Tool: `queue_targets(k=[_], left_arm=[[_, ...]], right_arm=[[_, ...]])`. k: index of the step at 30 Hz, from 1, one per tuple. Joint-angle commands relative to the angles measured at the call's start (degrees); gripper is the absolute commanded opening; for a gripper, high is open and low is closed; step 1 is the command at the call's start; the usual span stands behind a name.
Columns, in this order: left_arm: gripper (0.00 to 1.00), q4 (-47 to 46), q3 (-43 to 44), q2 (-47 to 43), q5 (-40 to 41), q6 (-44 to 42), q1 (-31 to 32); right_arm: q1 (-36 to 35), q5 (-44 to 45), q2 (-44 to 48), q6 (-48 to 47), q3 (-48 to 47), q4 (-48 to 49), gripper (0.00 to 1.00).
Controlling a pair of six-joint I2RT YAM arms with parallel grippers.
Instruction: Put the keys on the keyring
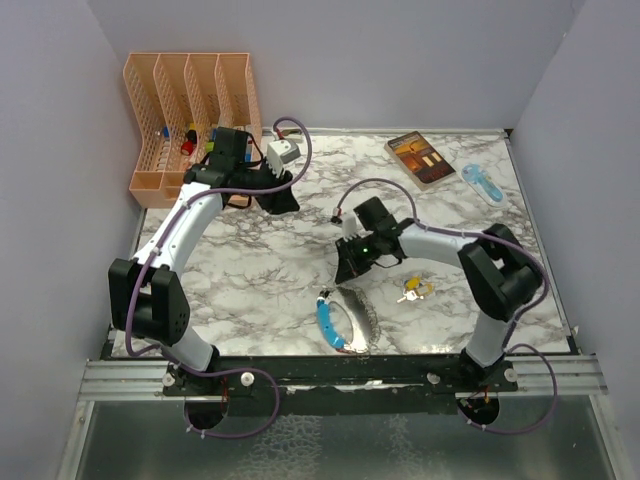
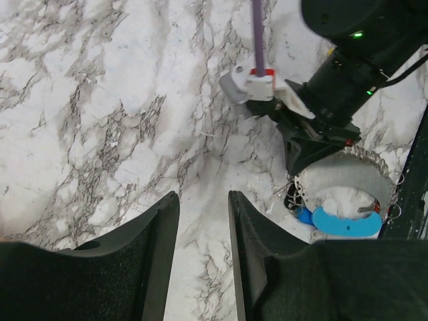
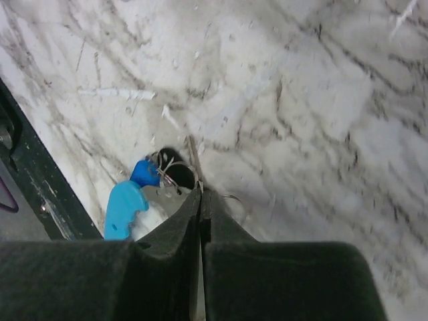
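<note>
The keyring [image 1: 345, 320] lies near the table's front edge: a light-blue curved piece [image 3: 124, 207], a fanned grey metal piece [image 2: 348, 177] and a thin wire ring [image 3: 175, 170]. My right gripper [image 3: 201, 192] points down at its far end, jaws pressed together with the thin ring pinched at the tips; in the top view the right gripper [image 1: 350, 270] stands just above the bunch. Small gold keys [image 1: 413, 290] lie loose on the marble to the right of it. My left gripper [image 1: 275, 195] hovers at the back left, open, with only bare marble between its fingers [image 2: 164, 221].
A peach file organiser [image 1: 190, 100] stands at the back left. A book [image 1: 420, 158] and a light-blue object [image 1: 482, 183] lie at the back right. The black front rail [image 3: 40, 194] runs right next to the keyring.
</note>
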State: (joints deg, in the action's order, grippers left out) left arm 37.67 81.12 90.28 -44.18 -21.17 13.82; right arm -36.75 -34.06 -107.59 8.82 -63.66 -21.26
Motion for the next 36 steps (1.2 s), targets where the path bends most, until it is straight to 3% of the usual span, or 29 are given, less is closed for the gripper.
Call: queue_targets(k=[1, 5, 8, 13, 17, 27, 36], left_arm=[[0.38, -9.42, -2.47, 0.07, -7.95, 9.81, -0.4], [0.38, -21.41, -7.57, -0.52, -13.34, 19.96, -0.01], [0.41, -29.57, -10.45, -0.24, -13.08, 25.7, 1.1], [0.48, -39.27, -14.89, 0.97, -11.68, 31.11, 4.59], [0.56, -46.73, -17.85, 1.92, -15.97, 36.14, 6.47], [0.67, -39.91, -16.42, 6.46, -13.97, 25.51, 10.92], [0.74, -41.58, -16.57, 11.31, -21.92, 23.15, 11.12]], right_arm=[[-0.7, 5.44, 13.67, 8.43, 10.62, 19.32, 0.01], [-0.91, 15.11, 24.91, 15.88, 21.03, 32.29, 0.01], [-0.95, 20.9, 30.19, 20.51, 26.66, 38.55, 0.01], [-0.95, 27.38, 34.24, 25.78, 31.63, 45.04, 0.01], [-0.95, 31.94, 35.38, 27.09, 33.34, 48.24, 0.01], [-1.64, 36.87, 36.24, 27.28, 33.4, 54.36, 0.01], [-1.74, 36.28, 36.98, 27.37, 32.9, 54.88, 0.01]])
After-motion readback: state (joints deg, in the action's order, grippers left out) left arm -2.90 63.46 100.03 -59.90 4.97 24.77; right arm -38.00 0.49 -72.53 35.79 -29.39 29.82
